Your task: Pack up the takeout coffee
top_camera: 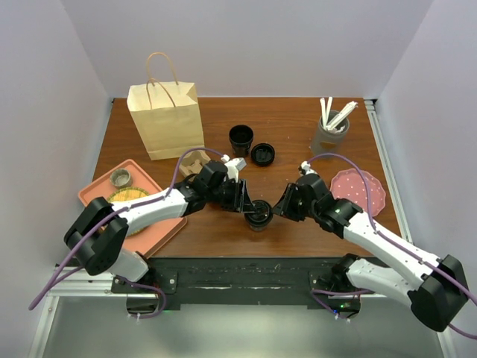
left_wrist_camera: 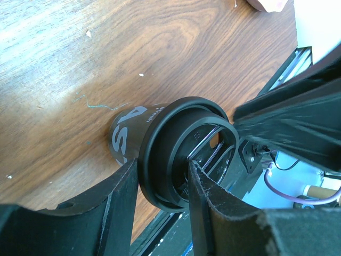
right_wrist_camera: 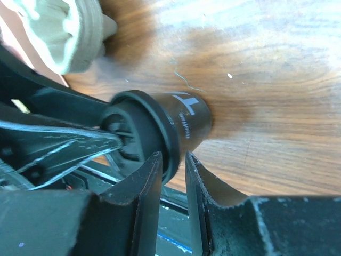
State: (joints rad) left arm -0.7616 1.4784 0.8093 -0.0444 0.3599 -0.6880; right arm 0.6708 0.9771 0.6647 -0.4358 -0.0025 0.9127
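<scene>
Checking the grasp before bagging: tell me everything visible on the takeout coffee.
The takeout coffee is a small black tapered cup with white lettering on its side, capped by a black plastic sip lid with a raised rim. It stands upright on the wood table, toward the near edge. The left tool pinches the lid's rim, one finger outside, one inside. The right tool straddles the rim opposite; contact unclear.

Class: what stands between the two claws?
The lidded takeout coffee, with the left claw and right claw close on either side, shown in the top view.
</scene>
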